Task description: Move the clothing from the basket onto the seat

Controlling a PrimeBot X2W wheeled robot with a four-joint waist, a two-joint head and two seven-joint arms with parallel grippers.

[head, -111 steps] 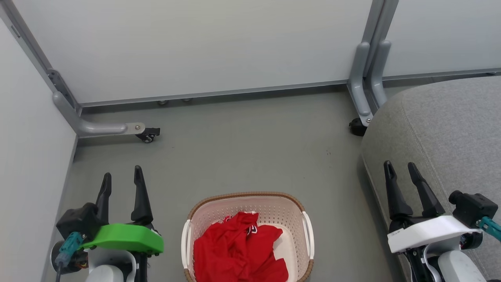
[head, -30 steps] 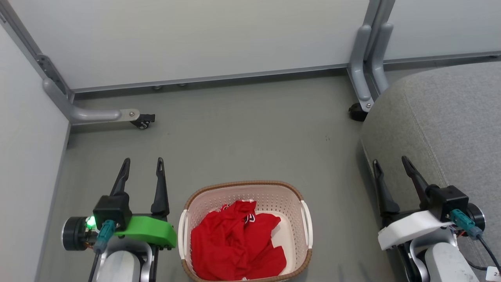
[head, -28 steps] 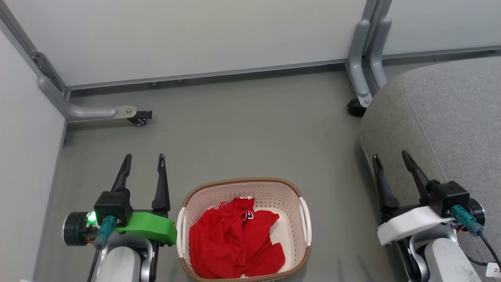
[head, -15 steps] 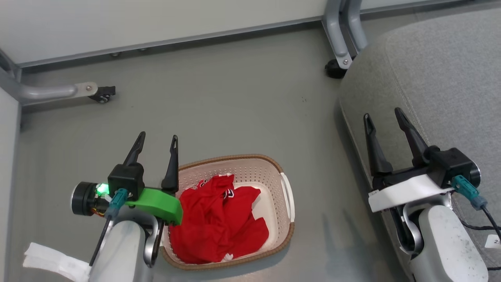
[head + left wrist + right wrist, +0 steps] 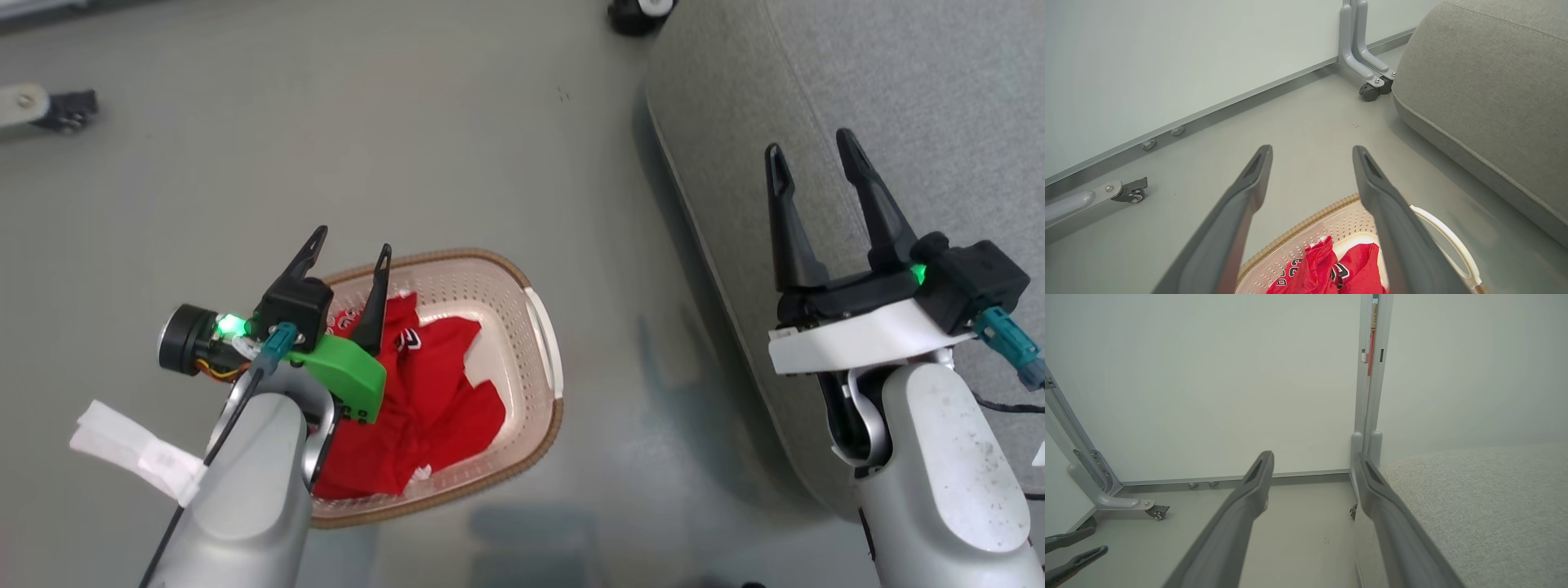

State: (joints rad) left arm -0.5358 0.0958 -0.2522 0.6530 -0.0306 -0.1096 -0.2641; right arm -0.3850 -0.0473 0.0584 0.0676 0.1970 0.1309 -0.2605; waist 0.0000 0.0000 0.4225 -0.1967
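The red clothing (image 5: 424, 384) lies crumpled in the cream basket (image 5: 543, 343) on the grey floor; its top folds (image 5: 1327, 273) also show in the left wrist view inside the basket rim (image 5: 1298, 230). My left gripper (image 5: 349, 245) hangs open above the basket's far left corner, nothing between its fingers (image 5: 1237, 208). The grey seat (image 5: 898, 82) fills the right side. My right gripper (image 5: 808, 147) stands open over the seat's left edge, holding nothing; its fingers (image 5: 1241, 514) point at the wall beside the seat (image 5: 1474, 506).
Grey partition feet on black casters stand on the floor at the far left (image 5: 69, 106) and by the seat's far corner (image 5: 633, 12). White partition walls (image 5: 1208, 375) close off the back. A white tag (image 5: 135, 453) hangs from my left forearm.
The head camera has tilted down and turned, so the whole scene shifted. My left gripper has moved over the basket's corner. My right gripper has moved level over the seat's edge. Both stay open.
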